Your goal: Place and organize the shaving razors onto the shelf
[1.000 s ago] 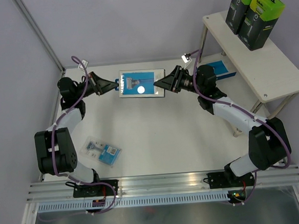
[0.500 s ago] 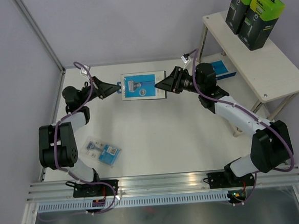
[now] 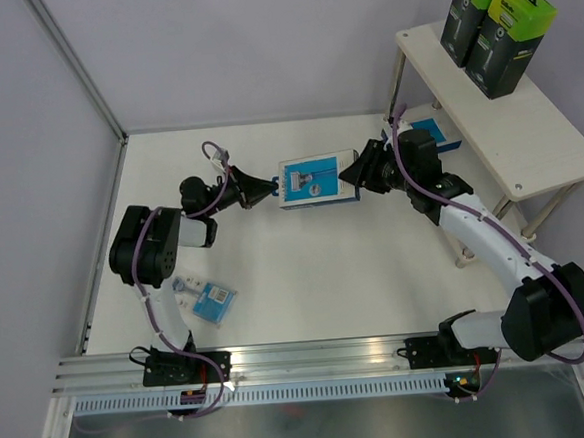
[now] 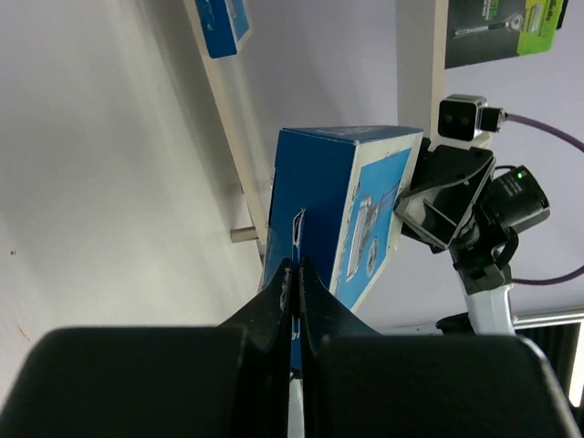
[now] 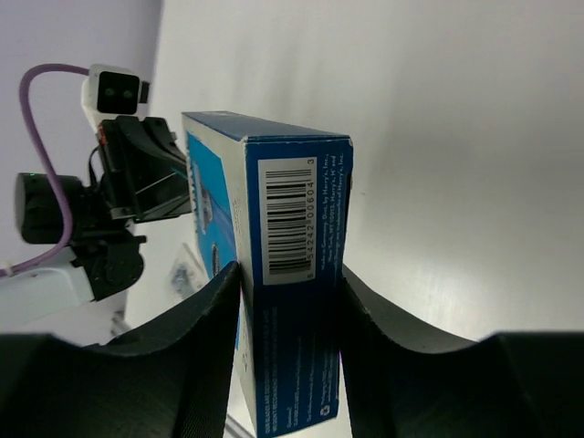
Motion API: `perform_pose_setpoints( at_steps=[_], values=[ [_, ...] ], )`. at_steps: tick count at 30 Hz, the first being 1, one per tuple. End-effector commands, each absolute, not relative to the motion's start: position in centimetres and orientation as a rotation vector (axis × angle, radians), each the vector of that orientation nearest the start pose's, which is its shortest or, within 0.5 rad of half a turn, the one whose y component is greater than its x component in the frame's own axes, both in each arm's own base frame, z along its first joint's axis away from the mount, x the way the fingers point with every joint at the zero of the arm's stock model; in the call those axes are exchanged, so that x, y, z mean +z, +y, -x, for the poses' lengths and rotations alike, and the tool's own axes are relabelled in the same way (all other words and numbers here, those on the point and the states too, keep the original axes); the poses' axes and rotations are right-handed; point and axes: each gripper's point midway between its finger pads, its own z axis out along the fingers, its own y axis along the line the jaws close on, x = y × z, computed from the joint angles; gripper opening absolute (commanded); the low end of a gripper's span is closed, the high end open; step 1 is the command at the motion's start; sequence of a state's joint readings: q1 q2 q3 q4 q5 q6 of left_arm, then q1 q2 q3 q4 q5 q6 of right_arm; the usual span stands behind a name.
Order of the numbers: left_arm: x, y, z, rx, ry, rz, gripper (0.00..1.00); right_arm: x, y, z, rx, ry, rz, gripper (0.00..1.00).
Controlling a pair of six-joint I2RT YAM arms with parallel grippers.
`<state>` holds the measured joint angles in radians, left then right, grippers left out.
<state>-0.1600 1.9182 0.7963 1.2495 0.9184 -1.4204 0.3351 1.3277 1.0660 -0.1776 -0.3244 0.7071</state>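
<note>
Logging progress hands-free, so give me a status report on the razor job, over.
Left fingers shut on blue-and-white razor box, right fingers clamp its other end. Box between arms, not yet on shelf. Nothing seen blocking.

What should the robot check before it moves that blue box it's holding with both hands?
1. Right gripper clamps the end of the blue box: ok.
2. Left gripper pinches the box's tab: ok.
3. Box lifted clear of the table: ok.
4. Bare room on the shelf top board beside the black boxes: ok.
5. Every pack shelved: not ok, the blister pack lies on the table.
</note>
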Motion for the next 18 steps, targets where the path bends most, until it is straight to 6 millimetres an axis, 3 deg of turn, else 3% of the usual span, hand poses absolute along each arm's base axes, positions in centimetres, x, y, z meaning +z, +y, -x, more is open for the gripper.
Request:
perform_pose_setpoints(
  at_steps=[1,7,9,18],
  values=[
    [23.4,-22.6,-39.2,-1.889,1.505,0.015,0.02,21.9,16.1,-35.7,0.647,2.162,-0.23,0.5],
    [24.7,-25.0,-39.7,-1.883,1.461,-0.099,0.02,19.2,15.8,-35.2,0.627,2.214,-0.276,0.51],
    [24.3,-25.7,-40.1,-1.884,1.486,-0.082,0.02,19.0,15.3,-35.2,0.592,2.215,-0.286,0.51],
    [22.9,-29.7,-40.6,-1.889,1.574,-0.107,0.02,21.8,12.4,-34.5,0.43,2.171,-0.3,0.54]
  ],
)
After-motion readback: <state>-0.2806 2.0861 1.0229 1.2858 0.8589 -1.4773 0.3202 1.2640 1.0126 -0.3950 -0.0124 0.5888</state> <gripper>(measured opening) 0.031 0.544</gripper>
